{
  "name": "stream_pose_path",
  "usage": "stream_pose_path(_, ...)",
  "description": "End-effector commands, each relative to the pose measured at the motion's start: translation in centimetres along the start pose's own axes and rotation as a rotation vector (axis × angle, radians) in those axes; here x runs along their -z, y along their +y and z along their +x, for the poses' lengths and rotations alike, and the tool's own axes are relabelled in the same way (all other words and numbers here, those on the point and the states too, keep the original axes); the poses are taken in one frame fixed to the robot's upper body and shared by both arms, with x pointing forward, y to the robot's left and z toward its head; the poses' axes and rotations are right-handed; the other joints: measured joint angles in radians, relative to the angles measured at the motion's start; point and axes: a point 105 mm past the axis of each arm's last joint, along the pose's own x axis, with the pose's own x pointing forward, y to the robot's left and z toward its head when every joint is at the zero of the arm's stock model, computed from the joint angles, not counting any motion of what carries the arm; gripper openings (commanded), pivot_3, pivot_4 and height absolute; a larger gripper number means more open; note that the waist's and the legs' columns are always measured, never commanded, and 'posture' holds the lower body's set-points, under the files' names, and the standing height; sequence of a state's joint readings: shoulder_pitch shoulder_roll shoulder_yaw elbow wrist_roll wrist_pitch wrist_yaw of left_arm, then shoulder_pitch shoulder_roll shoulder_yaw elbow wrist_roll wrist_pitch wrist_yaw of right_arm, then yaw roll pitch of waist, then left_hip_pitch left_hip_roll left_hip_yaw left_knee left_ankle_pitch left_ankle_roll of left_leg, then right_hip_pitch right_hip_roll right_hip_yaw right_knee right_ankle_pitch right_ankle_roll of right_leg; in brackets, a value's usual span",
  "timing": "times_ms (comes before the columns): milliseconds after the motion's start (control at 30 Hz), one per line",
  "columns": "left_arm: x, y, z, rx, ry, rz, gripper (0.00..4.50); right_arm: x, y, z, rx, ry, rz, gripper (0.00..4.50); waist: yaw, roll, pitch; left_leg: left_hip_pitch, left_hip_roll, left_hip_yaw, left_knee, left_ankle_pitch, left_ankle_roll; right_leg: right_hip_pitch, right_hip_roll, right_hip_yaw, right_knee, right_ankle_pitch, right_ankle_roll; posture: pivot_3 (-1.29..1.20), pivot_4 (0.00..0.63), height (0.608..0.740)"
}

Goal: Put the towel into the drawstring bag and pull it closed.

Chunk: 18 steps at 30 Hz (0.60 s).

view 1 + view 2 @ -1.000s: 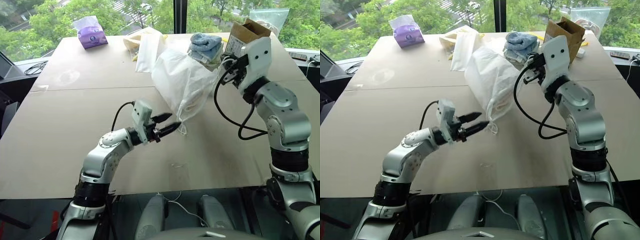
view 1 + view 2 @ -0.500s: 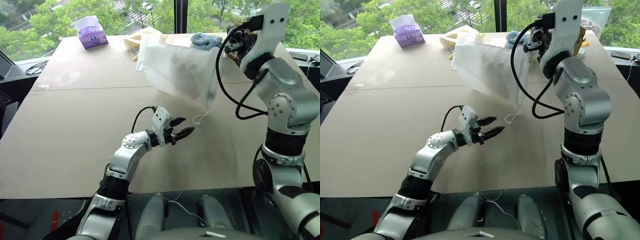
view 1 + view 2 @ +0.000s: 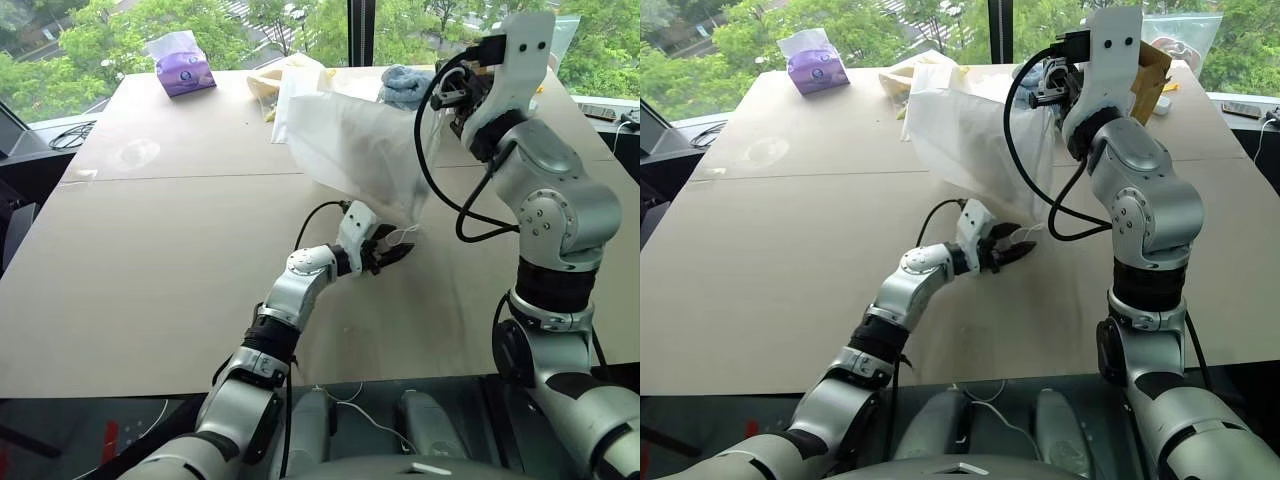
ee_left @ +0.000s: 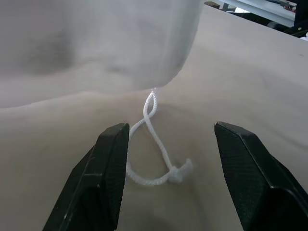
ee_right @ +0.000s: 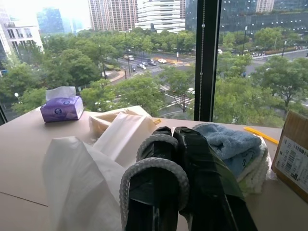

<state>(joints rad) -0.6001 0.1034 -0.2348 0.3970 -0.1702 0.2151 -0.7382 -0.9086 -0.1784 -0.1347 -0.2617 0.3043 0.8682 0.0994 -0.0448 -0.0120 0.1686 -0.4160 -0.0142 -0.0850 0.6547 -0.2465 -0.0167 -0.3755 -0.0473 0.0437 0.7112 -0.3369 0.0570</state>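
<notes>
The right gripper (image 3: 1048, 88) has lifted the bag (image 3: 365, 150) off the table, so it now hangs stretched out; the left gripper (image 3: 397, 252) has moved right and forward, its open fingers (image 4: 113, 144) now flanking the dangling cord (image 4: 153, 144).

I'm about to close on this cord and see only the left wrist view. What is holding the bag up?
Observer: The right gripper, shut, holds the drawstring bag by a loop of its cord, so it hangs over the table.
Operator: Where is my gripper relative to the whole bag?
Observer: The left gripper, open, is just below the bag's lowest corner, where the cord dangles.
Operator: Anything behind the bag?
Observer: A stack of blue towels lies at the table's far side, beside a cardboard box.
</notes>
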Motion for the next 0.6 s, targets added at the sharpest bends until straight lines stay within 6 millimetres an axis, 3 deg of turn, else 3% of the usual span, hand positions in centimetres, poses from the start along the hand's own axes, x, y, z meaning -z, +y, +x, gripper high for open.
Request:
stream_pose_path(33,1.0,-1.0,0.2,0.055,0.077,0.027,2.87,-1.8,0.7,-0.4,-0.018,-0.068,-0.010,0.00,0.000,0.000,0.000,0.000,0.000,0.000,0.000,0.000,0.000,0.000,0.000,0.000,0.000,0.000,0.000,0.00,0.150,0.740)
stream_pose_path(67,1.6,-1.1,0.0,0.067,0.116,0.045,2.87,-1.8,0.7,-0.5,-0.015,-0.067,-0.009,0.00,0.000,0.000,0.000,0.000,0.000,0.000,0.000,0.000,0.000,0.000,0.000,0.000,0.000,0.000,0.000,0.00,0.150,0.740)
stream_pose_path(167,2.3,-1.1,-0.9,0.072,0.180,0.070,2.04,-1.8,0.6,-0.5,-0.011,-0.065,-0.007,0.00,0.000,0.001,-0.001,0.000,0.000,0.000,0.000,0.000,0.000,0.000,0.000,0.000,0.000,0.000,0.000,0.00,0.150,0.740)
stream_pose_path(233,2.4,-0.9,-1.4,0.058,0.202,0.078,0.98,-1.9,0.6,-0.5,-0.010,-0.065,-0.006,0.00,0.000,0.001,-0.001,0.000,0.000,0.000,0.000,0.000,0.000,0.000,0.000,0.000,0.000,0.000,0.000,0.00,0.150,0.740)
stream_pose_path(333,3.0,-0.8,-2.2,0.054,0.246,0.096,0.06,-1.9,0.5,-0.4,-0.010,-0.065,-0.005,0.00,0.000,0.001,-0.001,0.000,0.000,0.000,0.000,0.000,0.000,0.000,0.000,0.000,0.000,0.000,0.000,0.00,0.150,0.740)
stream_pose_path(467,2.8,-0.5,-2.5,0.042,0.233,0.106,0.06,-2.0,0.5,-0.3,-0.010,-0.066,-0.004,0.00,-0.002,0.001,-0.001,0.000,0.000,0.000,0.000,0.000,0.000,0.000,0.000,0.000,0.000,0.000,0.000,0.00,0.150,0.740)
stream_pose_path(533,1.4,-0.2,-2.4,0.020,0.156,0.092,0.06,-1.9,0.5,-0.3,-0.011,-0.065,-0.003,0.00,-0.003,0.001,-0.001,0.001,0.000,0.000,0.000,0.000,0.000,0.000,0.000,0.000,0.000,0.000,0.000,0.00,0.150,0.740)
stream_pose_path(600,-1.5,0.5,-2.6,-0.027,0.014,0.076,0.06,-1.7,0.4,-0.3,-0.008,-0.062,0.000,0.00,-0.003,0.001,-0.001,0.001,0.001,0.000,0.000,0.000,0.000,0.000,0.000,0.000,0.000,0.000,0.000,0.00,0.150,0.740)
